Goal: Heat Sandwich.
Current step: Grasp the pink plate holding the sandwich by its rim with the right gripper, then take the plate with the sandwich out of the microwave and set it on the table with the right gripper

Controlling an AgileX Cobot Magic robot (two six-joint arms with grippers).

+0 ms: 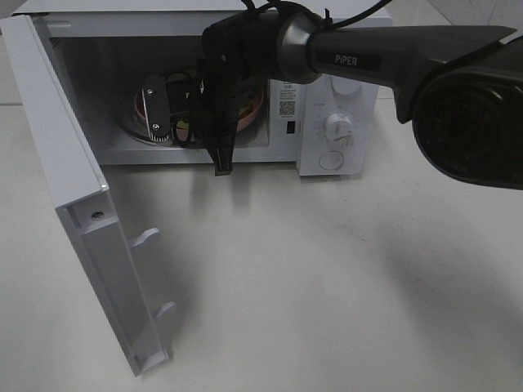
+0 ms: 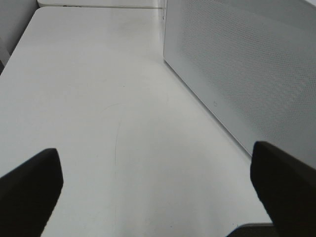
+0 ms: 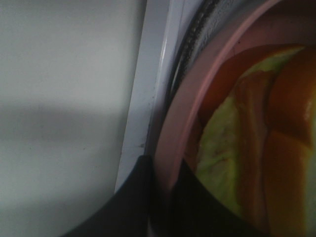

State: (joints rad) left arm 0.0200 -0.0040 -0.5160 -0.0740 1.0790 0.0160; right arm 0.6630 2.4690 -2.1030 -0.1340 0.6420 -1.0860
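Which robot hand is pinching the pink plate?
The right gripper, reaching into the microwave, pinches the pink plate; the left gripper hangs open over bare table.

- Looks like a robot test lab made up as a kitchen corner.
- Plain white bench [image 1: 327, 278], white box-shaped microwave oven [image 1: 339, 122], black arm marked PiPER [image 1: 384, 57].

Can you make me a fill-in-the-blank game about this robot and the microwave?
1. The microwave door is ____.
2. The sandwich sits on a ____ plate.
3. The right gripper pinches the plate's ____.
4. The left gripper holds ____.

Missing words: open; pink; rim; nothing
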